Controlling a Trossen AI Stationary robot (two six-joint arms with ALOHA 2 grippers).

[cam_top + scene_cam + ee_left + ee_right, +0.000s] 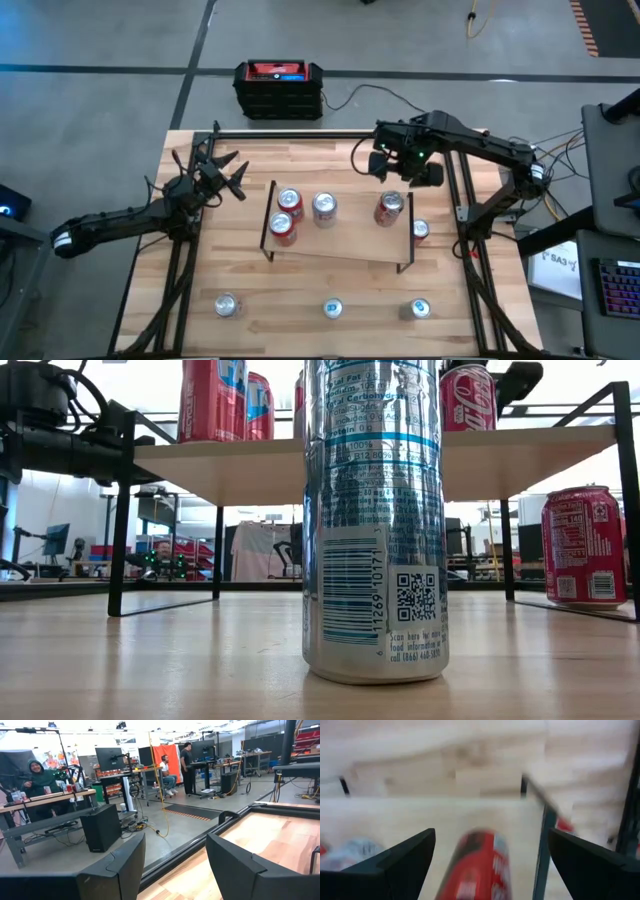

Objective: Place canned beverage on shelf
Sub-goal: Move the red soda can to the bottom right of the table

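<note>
Near row: three silver cans [333, 309] on the table. Middle: shelf [340, 243] bearing four cans, red can [389, 209] at its right end; another red can [420, 230] just beside it on the table. Far: right gripper [392, 170], fingers apart, empty; risk of toppling the shelved can. Left gripper [222, 172], apart, idle far-left.

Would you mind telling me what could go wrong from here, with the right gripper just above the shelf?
1. The right gripper hangs open close above the red can on the shelf; one finger could clip the can and tip it.
2. That can stands near the shelf's right end, so a knock might send it off onto the red can on the table beside the shelf.
3. Three cans stand bunched at the shelf's left end, so another placement there could topple them.
</note>
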